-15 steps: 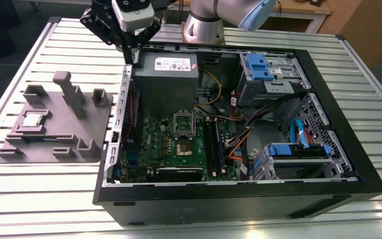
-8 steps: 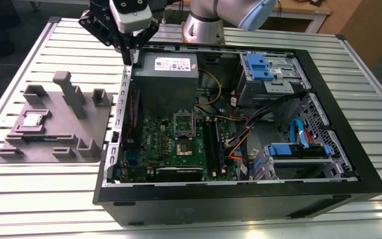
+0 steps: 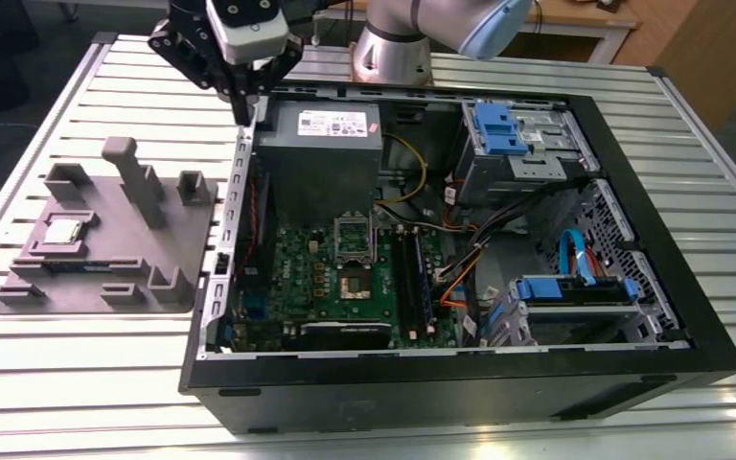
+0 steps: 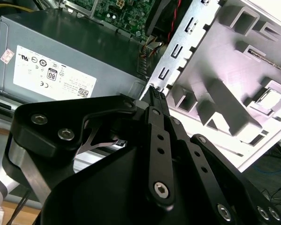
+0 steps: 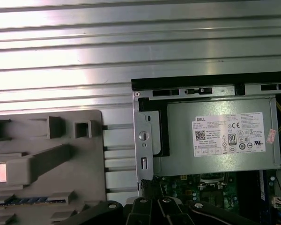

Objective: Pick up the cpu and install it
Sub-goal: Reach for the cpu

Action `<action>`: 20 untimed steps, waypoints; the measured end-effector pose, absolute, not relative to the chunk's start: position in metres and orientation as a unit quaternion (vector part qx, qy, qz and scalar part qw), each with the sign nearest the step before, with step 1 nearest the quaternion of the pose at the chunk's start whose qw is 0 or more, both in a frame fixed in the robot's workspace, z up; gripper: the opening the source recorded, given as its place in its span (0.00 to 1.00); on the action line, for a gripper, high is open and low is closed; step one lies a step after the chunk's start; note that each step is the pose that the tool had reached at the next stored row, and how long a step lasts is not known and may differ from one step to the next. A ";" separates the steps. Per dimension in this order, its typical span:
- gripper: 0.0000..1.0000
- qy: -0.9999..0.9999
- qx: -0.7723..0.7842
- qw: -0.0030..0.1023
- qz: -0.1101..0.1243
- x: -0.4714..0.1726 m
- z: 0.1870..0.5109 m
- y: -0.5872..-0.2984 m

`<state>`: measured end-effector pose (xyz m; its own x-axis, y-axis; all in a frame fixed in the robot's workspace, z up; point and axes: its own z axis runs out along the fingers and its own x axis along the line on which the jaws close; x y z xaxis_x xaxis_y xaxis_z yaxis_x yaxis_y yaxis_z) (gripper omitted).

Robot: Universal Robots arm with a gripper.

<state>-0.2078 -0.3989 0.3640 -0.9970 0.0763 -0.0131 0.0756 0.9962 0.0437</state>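
One cpu (image 3: 64, 231) lies in the gray tray (image 3: 183, 244) on the tabletop (image 3: 87, 383), well apart from the fingers (image 4: 157, 136), which are pressed together, empty, over the case (image 3: 471, 395) rim; the first wrist view cuts the cpu off.

A white printed label (image 5: 228, 134) marks the power supply (image 5: 178, 140).
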 end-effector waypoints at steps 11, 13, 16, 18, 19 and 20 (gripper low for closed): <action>0.10 0.999 0.038 0.007 0.022 -0.211 0.363 -0.399; 0.10 0.999 0.038 0.007 0.022 -0.212 0.363 -0.399; 0.10 0.999 0.038 0.007 0.022 -0.212 0.363 -0.399; 0.10 0.999 0.038 0.007 0.022 -0.213 0.363 -0.399; 0.10 0.999 0.038 0.007 0.022 -0.213 0.363 -0.399; 0.10 0.999 0.038 0.007 0.022 -0.213 0.363 -0.399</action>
<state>-0.2131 -0.3989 0.3625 -0.9970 0.0762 -0.0128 0.0756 0.9962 0.0436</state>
